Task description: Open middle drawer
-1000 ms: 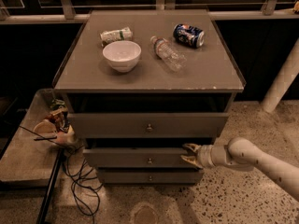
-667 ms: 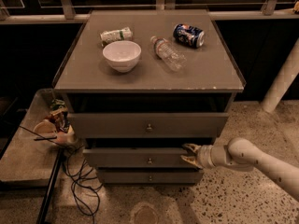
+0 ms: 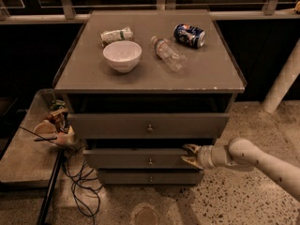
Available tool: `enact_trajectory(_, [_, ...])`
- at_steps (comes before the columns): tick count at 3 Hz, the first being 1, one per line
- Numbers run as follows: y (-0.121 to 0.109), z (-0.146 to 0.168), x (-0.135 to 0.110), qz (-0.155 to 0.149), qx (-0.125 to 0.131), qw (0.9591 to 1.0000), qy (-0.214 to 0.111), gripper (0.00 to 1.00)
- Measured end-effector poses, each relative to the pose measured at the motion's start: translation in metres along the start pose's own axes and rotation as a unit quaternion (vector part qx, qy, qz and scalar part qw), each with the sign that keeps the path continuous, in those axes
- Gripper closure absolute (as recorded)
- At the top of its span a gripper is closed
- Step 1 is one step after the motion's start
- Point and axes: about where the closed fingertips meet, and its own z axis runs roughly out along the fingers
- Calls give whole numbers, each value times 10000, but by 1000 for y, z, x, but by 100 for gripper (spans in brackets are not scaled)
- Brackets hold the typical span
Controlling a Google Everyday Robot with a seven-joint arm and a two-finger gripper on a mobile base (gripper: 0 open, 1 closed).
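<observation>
The grey cabinet (image 3: 150,74) has three drawer fronts stacked under its top. The middle drawer (image 3: 136,159) is the low, wide panel with a small round knob (image 3: 150,161), and it stands out slightly from the cabinet. My gripper (image 3: 187,154) comes in from the right on a white arm (image 3: 253,158) and sits at the right end of the middle drawer front. Its two fingers are spread apart, one near the panel's upper edge and one lower on its face. It holds nothing that I can see.
On the cabinet top lie a white bowl (image 3: 122,55), a clear plastic bottle (image 3: 168,53), a blue can (image 3: 189,35) and a crumpled packet (image 3: 116,34). A low side table (image 3: 23,158) with clutter and black cables (image 3: 79,182) stands at the left. A white post (image 3: 282,81) stands at the right.
</observation>
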Motion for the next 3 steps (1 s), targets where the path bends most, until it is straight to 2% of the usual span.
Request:
enact_trajectory(2, [-4,-7,-10,-37,89,9999,-76,100])
enact_trajectory(3, [5,-11,-9,19,94,9999,-107,100])
